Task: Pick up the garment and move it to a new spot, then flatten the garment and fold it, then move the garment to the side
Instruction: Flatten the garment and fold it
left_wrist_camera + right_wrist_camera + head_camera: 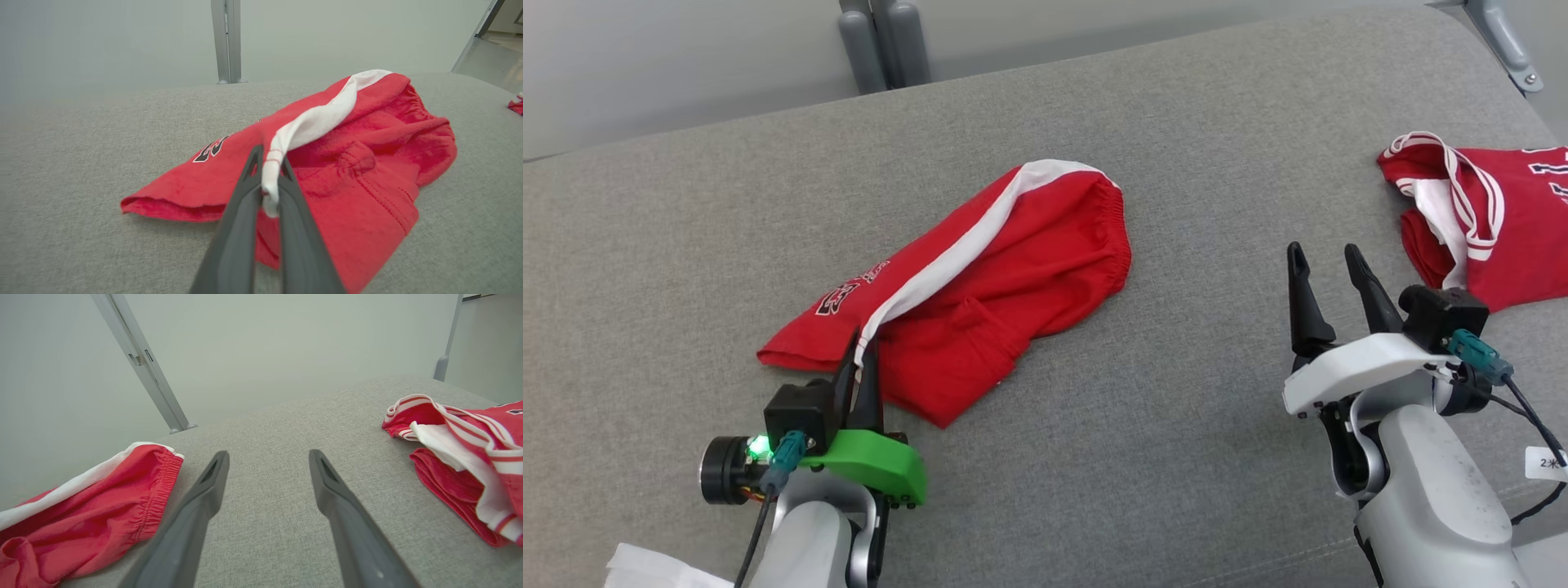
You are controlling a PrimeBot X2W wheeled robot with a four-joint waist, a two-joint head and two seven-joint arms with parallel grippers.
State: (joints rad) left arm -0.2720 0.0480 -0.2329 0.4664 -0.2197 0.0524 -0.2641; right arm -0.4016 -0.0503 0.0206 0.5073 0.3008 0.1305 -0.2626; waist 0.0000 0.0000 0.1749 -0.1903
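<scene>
Grey woven upholstery (1111,474) stretches out in front of me, with a pale wall and a pair of grey metal posts (884,45) beyond its far edge. Left of centre on the fabric lie the red shorts (1021,278), and my left gripper (863,347) is right at their near end. The fingers are pressed together, pinching the white side stripe (310,122) where it runs down to the hem. In the left wrist view the stripe's end pokes out between the two dark fingers (241,220), squeezed tight. From that pinch the shorts run away from me and to the right, slumped and rumpled on the surface, not flat at all.

They are bright red, the white band sweeping diagonally along the top fold. A dark number print (843,298) edged in white sits just left of the stripe, partly folded under. The gathered elastic waistband (1123,237) marks the far right end. A stitched pocket seam (382,192) shows on the near side, and the hem at the left lies doubled over.

My right gripper (1324,249) hovers well to the right of the shorts, fingers spread wide, nothing between them, over bare grey fabric. Just off to its right, apart from the fingers, lies a red jersey (1515,237) with white-and-red striped trim, bunched at the surface's right edge.
</scene>
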